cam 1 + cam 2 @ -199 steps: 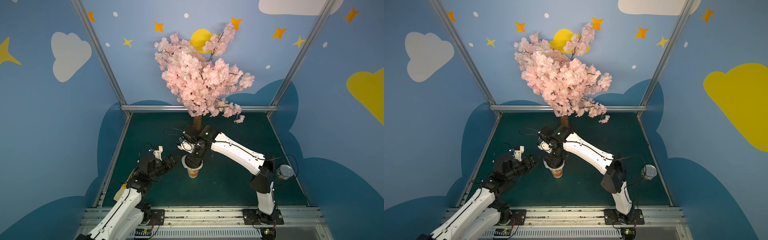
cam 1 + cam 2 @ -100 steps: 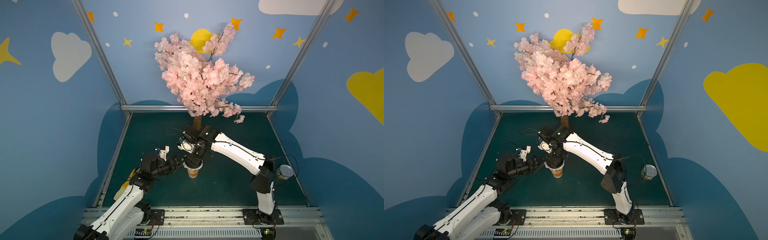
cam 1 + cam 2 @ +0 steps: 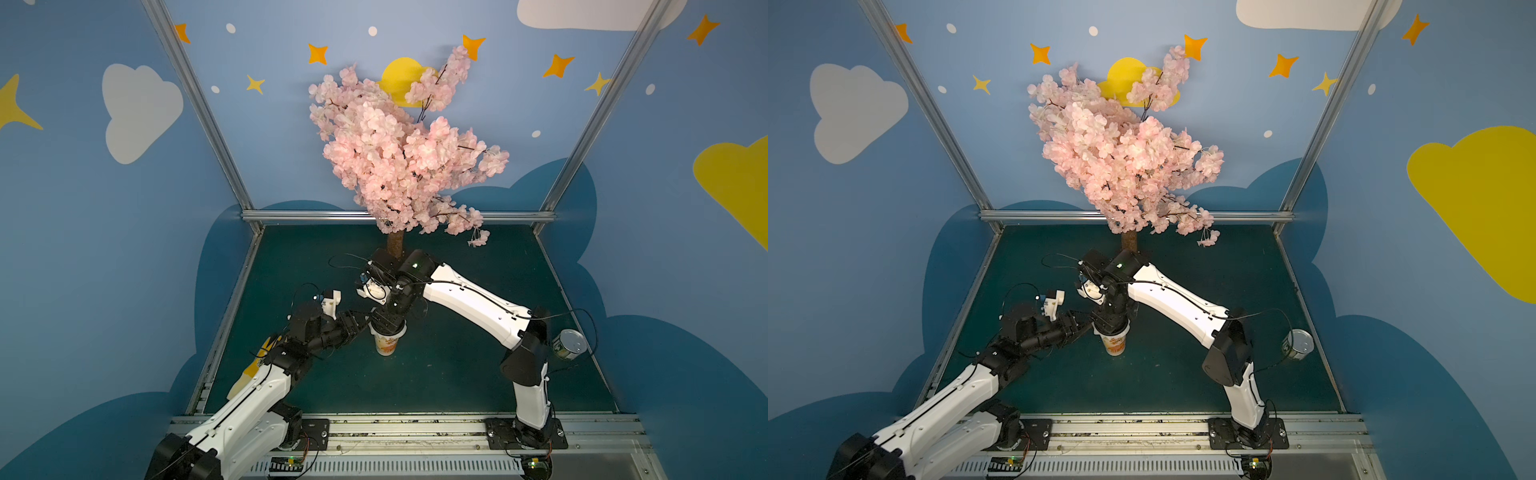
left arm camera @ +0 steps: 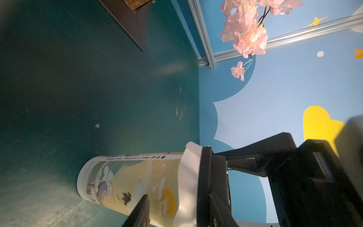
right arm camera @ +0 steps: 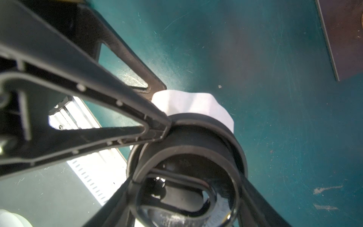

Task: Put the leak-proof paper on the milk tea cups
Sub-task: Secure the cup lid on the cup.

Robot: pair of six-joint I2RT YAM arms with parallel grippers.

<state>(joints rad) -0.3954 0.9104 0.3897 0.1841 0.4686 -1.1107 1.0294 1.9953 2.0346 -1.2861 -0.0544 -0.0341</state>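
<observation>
You have the milk tea cup standing upright on the green table, about midway between the two arms and in front of the blossom tree. The leak-proof paper lies over the cup's mouth, with its edge folded down around the rim in a crumpled skirt. The black lid sits on top of the paper. Your right gripper stands over it from above, with its jaws clamped on the lid's sides.

Your left gripper reaches in from the side at the cup's upper wall with its jaws parted. In the left wrist view one finger crosses the printed side, but you cannot tell whether anything is pinched. The tin can stands well apart, beside the right arm's elbow.
</observation>
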